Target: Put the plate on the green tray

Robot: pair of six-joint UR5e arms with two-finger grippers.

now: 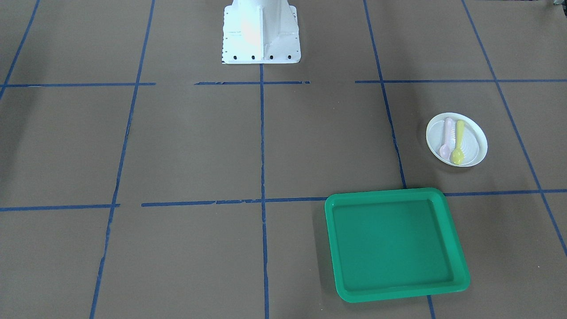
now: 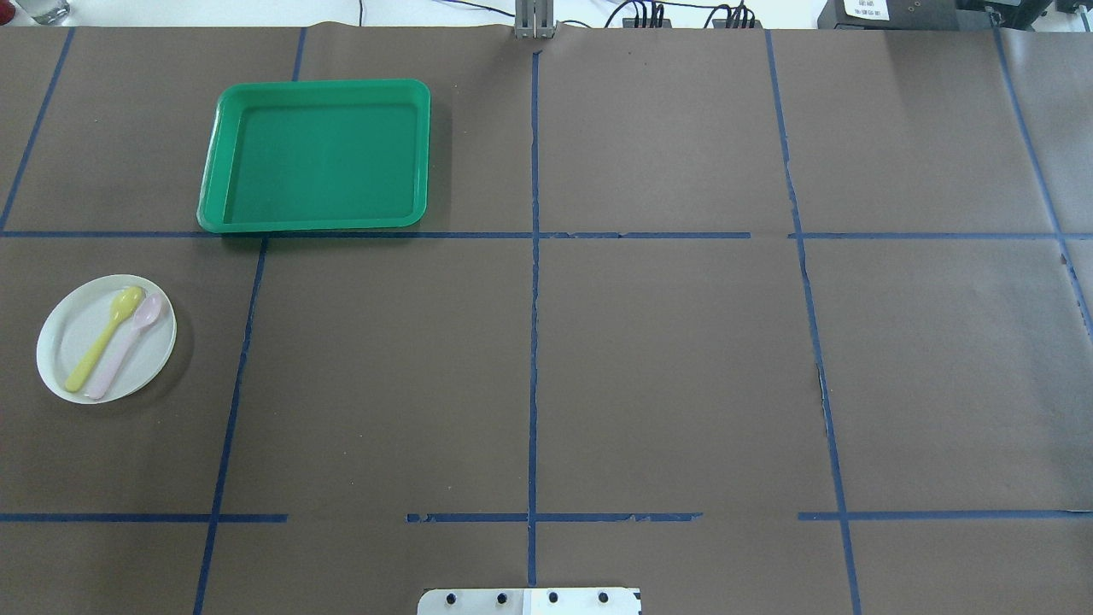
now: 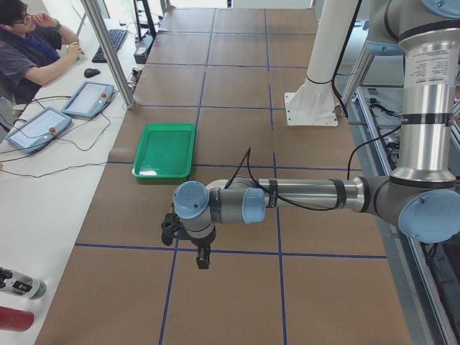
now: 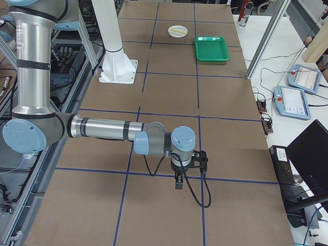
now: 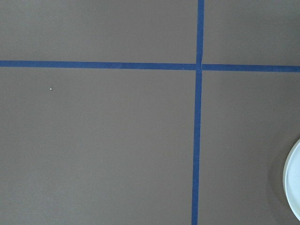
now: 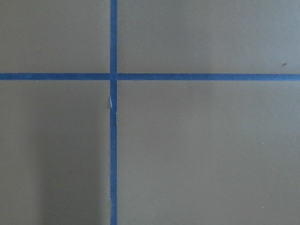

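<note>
The white plate (image 1: 476, 141) lies on the brown table with a yellow spoon (image 1: 459, 141) and a pink spoon (image 1: 446, 139) on it. In the overhead view the plate (image 2: 70, 329) is at the left edge. The green tray (image 1: 396, 193) lies apart from it with nothing in it; overhead, the tray (image 2: 316, 84) is at the top, left of centre. A sliver of the plate (image 5: 295, 187) shows in the left wrist view. My left gripper (image 3: 203, 257) and right gripper (image 4: 178, 183) hang above the table's ends, and I cannot tell whether they are open or shut.
The robot's white base (image 1: 260, 31) stands at the table's near-robot edge. An operator (image 3: 29, 50) sits at a side bench with control tablets (image 3: 86, 99) behind a metal post (image 3: 108, 50). Blue tape lines grid the table.
</note>
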